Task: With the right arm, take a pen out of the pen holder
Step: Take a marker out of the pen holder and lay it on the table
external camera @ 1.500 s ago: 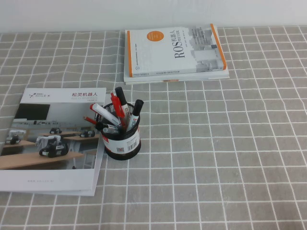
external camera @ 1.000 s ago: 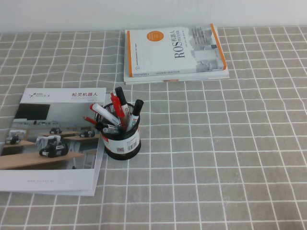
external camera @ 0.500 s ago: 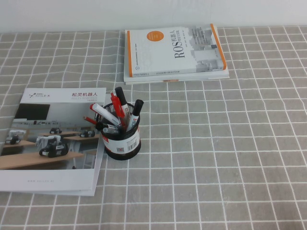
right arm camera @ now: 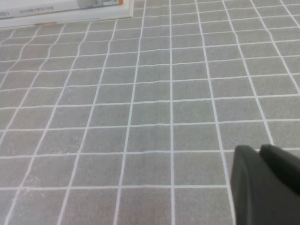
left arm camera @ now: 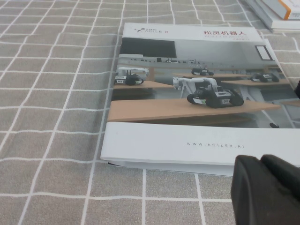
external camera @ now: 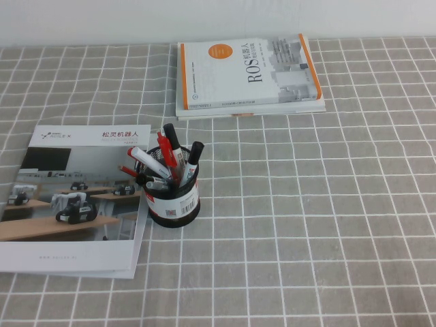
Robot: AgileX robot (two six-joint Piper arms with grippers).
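A black mesh pen holder stands on the grey checked tablecloth, left of the middle, in the high view. Several pens with red and black caps lean out of it. Neither arm appears in the high view. In the right wrist view my right gripper is shut with nothing in it, low over bare cloth, and the holder is out of that view. In the left wrist view my left gripper is shut and empty, hovering at the near edge of the brochure.
The brochure lies flat just left of the holder, almost touching it. Two stacked books lie at the back, and their edge shows in the right wrist view. Bare cloth stretches right of the holder.
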